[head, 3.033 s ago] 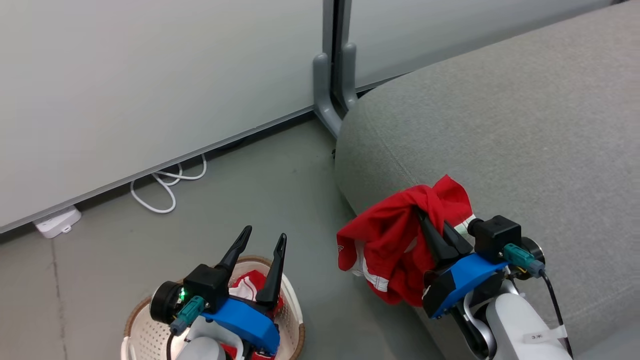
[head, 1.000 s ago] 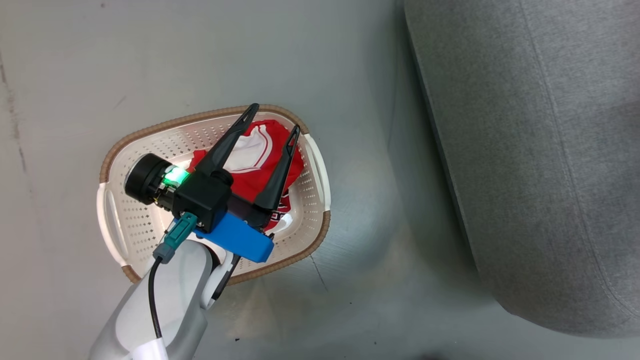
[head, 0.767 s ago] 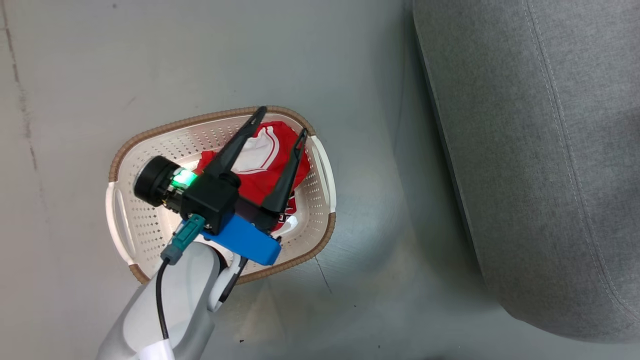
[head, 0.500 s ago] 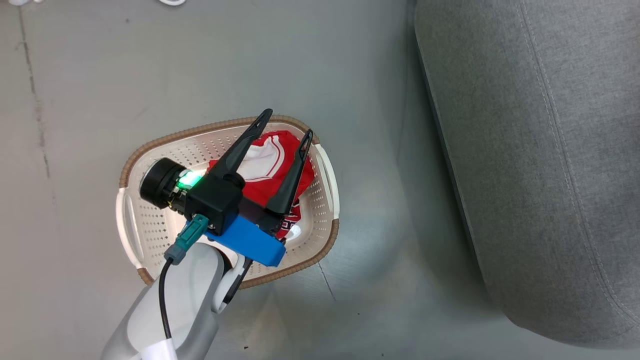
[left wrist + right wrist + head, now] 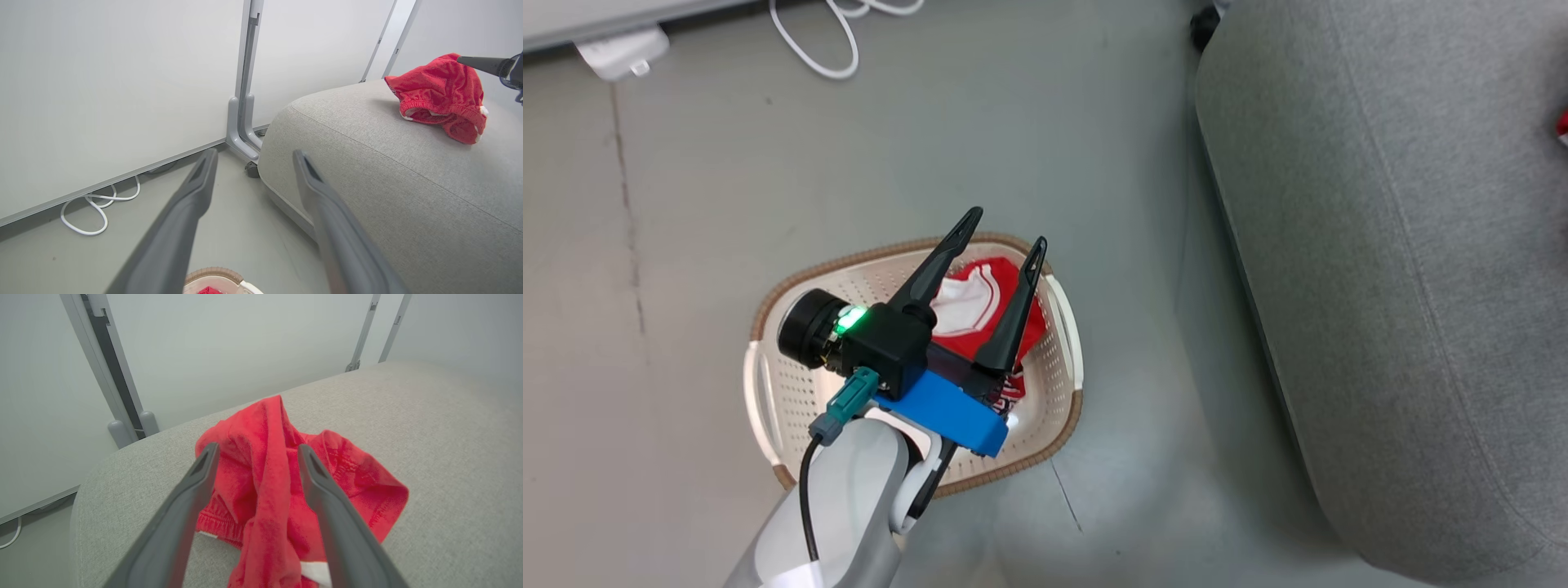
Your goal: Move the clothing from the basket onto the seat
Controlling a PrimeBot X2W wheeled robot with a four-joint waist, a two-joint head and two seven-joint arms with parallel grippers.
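In the head view, one piece of the clothing, a red jersey (image 5: pixel 980 298) with white trim, lies in the cream basket (image 5: pixel 768 392) on the floor. My left gripper (image 5: pixel 1009 227) hangs open just above it, holding nothing. To the right is the big grey seat (image 5: pixel 1405 269). A second red garment (image 5: pixel 282 490) lies crumpled on the seat (image 5: pixel 449 437). My right gripper (image 5: pixel 257 448) is open over it, with a raised fold of the fabric between its fingers. The left wrist view shows that garment (image 5: pixel 441 94) on the seat's (image 5: pixel 367 171) top.
A white cable (image 5: pixel 825 49) and a white power strip (image 5: pixel 621 49) lie on the grey floor by the wall. A grey partition post (image 5: pixel 243 122) stands at the seat's corner. Open floor (image 5: pixel 1143 392) separates the basket from the seat.
Three seconds ago my right gripper was shut on the red garment at the seat's edge; now that garment lies on the seat. The head camera has tilted. My left gripper stays open over the basket.
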